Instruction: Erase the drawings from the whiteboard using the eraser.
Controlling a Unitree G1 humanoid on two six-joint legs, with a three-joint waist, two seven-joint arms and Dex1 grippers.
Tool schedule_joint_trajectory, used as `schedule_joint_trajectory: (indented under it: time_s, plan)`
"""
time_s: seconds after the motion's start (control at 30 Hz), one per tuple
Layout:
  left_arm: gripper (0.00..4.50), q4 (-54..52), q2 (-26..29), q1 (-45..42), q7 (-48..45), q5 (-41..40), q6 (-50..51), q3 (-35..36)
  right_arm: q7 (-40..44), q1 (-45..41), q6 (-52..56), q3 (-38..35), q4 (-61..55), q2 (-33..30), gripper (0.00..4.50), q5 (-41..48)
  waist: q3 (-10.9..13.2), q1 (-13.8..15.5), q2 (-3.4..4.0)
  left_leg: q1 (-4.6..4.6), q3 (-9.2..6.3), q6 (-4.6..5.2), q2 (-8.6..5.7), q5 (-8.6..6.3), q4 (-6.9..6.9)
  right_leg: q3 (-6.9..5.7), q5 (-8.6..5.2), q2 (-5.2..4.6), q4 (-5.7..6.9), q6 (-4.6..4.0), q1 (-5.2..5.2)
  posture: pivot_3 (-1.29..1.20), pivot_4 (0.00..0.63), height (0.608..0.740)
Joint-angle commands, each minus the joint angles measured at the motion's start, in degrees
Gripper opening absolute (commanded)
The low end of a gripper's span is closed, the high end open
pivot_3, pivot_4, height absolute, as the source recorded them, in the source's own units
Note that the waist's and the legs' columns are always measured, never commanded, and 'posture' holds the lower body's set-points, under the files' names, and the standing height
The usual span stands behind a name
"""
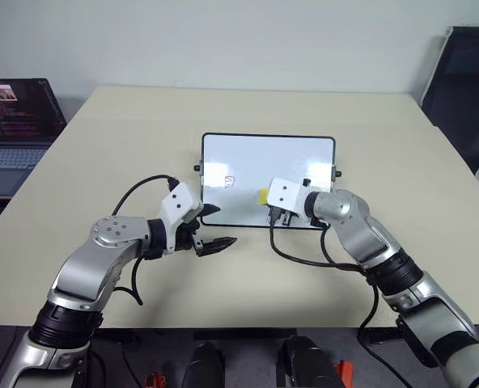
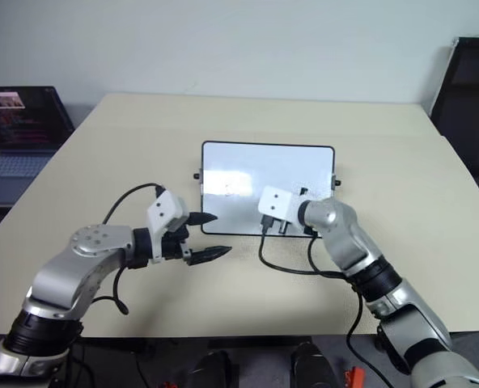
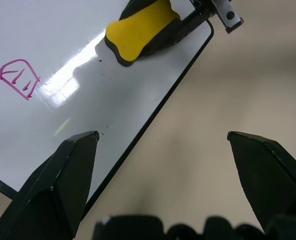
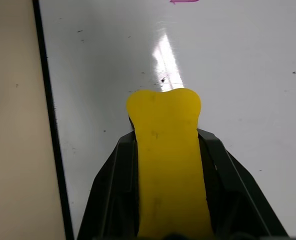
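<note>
The whiteboard point(image 1: 272, 158) lies flat at the middle of the table. One small red drawing point(image 1: 230, 181) shows on its left half, seen closer in the left wrist view point(image 3: 19, 77). My right gripper point(image 1: 267, 204) is shut on the yellow eraser point(image 1: 261, 196), which is over the board's near part, right of the drawing; whether it touches the surface I cannot tell. In the right wrist view the eraser point(image 4: 168, 175) sticks out between the black fingers point(image 4: 113, 190). My left gripper point(image 1: 222, 226) stands open at the board's near left corner, holding nothing.
An open laptop point(image 1: 13, 129) sits off the table's far left. A dark panel point(image 1: 466, 89) stands at the far right. Black cables point(image 1: 304, 257) hang from both wrists over the beige table point(image 1: 142, 137).
</note>
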Motion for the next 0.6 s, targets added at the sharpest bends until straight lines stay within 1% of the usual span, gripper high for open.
schedule_joint_trajectory:
  time_s: [0.03, 0.17, 0.27, 0.33, 0.4, 0.5, 0.6]
  plan:
    - [4.5, -1.31, -0.14, -0.35, 0.52, -0.41, -0.43, 1.44, -3.53, -0.27, 1.59, -5.65, -1.4, 1.99, 1.14, 2.01, 0.01, 0.0, 0.01, -0.01, 0.0, 0.0, 0.0, 0.0, 0.0, 0.0, 0.0, 0.0, 0.0, 0.0, -0.01, 0.0, 0.15, 0.74]
    - [4.5, -1.15, -1.18, 0.64, 1.32, -3.08, 0.5, 4.29, -3.02, 1.51, 5.64, -11.86, -7.71, 4.76, 1.14, 8.75, 0.02, 0.03, 0.01, -0.18, -0.01, 0.0, 0.0, 0.0, -0.02, -0.02, -0.01, 0.0, -0.04, 0.03, -0.09, 0.0, 0.15, 0.74]
    - [4.5, -1.45, -1.24, 3.03, 1.51, -5.42, 0.34, 7.89, 0.0, 6.58, 8.5, -15.63, -17.34, 4.49, 1.14, 15.3, 0.02, 0.1, 0.01, -0.42, -0.05, -0.01, 0.0, -0.02, -0.1, -0.06, -0.01, 0.0, -0.04, 0.26, -0.27, 0.0, 0.15, 0.74]
    - [4.5, -0.83, -1.25, 3.63, 3.52, -5.29, 0.2, 10.66, 1.59, 10.96, 10.88, -15.83, -23.41, 3.04, 1.14, 17.9, 0.03, 0.19, 0.02, -0.48, -0.09, -0.05, 0.0, -0.07, -0.14, -0.1, -0.02, 0.0, -0.04, 0.35, -0.31, 0.0, 0.15, 0.74]
    - [4.5, -0.63, -0.76, 4.6, 4.32, -5.74, 0.12, 13.31, 1.15, 15.02, 13.21, -16.84, -28.0, 3.02, 1.14, 20.52, 0.03, 0.21, 0.02, -0.51, -0.14, -0.06, 0.0, -0.08, -0.18, -0.14, -0.12, 0.0, -0.05, 0.38, -0.33, 0.0, 0.15, 0.74]
    - [4.5, -0.22, 0.36, 6.37, 4.22, -6.45, 0.62, 16.34, -1.11, 18.96, 14.21, -18.19, -30.9, 4.75, 1.14, 23.53, 0.03, -0.04, 0.02, -0.5, -0.12, -0.07, 0.0, -0.08, -0.15, -0.12, -0.23, 0.0, -0.02, 0.2, -0.36, 0.0, 0.15, 0.74]
    - [4.5, 0.05, 1.17, 7.4, 4.29, -6.63, 0.95, 17.87, -1.85, 20.3, 13.64, -17.77, -31.33, 5.07, 1.14, 25.05, 0.03, -0.1, 0.02, -0.47, -0.1, -0.08, 0.0, -0.08, -0.08, -0.09, -0.24, -0.01, 0.01, -0.01, -0.37, 0.0, 0.15, 0.74]
